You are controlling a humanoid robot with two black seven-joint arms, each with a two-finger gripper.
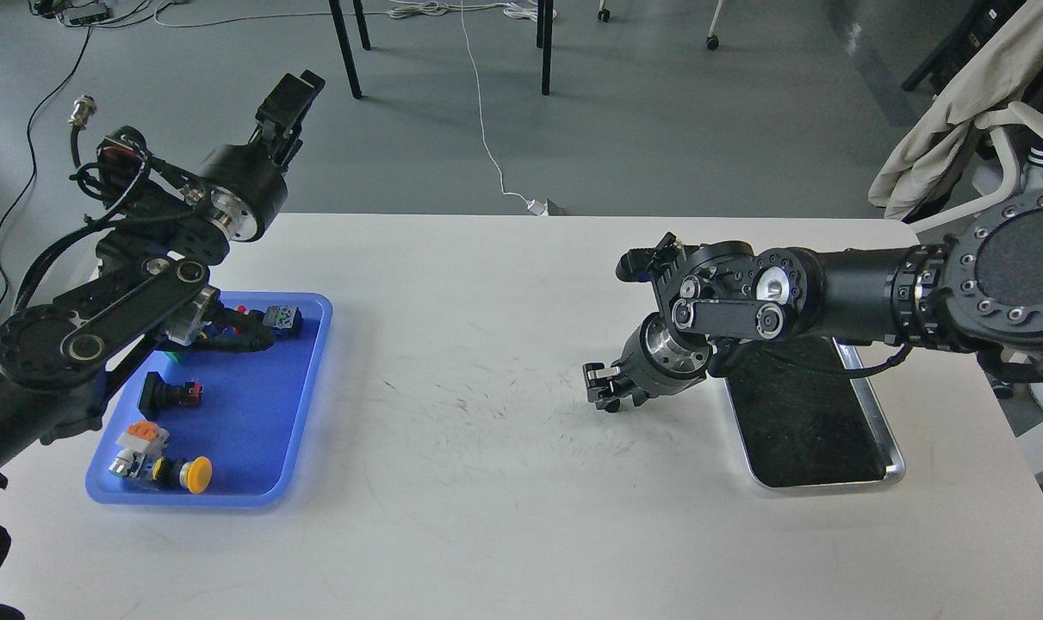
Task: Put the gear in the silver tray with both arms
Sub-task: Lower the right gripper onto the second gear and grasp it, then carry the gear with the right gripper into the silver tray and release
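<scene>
Blue plastic leads us off: the blue tray (297, 413) sits at eight o'clock on the white surface (487, 517), loaded with small parts, a yellow-capped push button (195, 474) nearest, a black switch (166, 394) above it. Which piece counts as the gear I cannot tell from here.

Over at four o'clock lies the silver tray (891, 469), dark bottom bare, nothing in it yet. Just beside its left rim hangs the right end effector (605, 389), low over the surface, pointing toward nine o'clock. It carries nothing, but whether its fingers are parted or pressed together I cannot tell.

Further back, at ten o'clock, the left end effector (290, 96) is raised high beyond the blue tray, pointing up and away; seen end-on, so its state is unclear too, and nothing visible is in it.

My read: the pickup is not yet done. To do it well, the left arm should drop squarely over one part, clear of the neighbouring cables, grip it firmly, then pass it across mid-surface to the right arm for the tray.
</scene>
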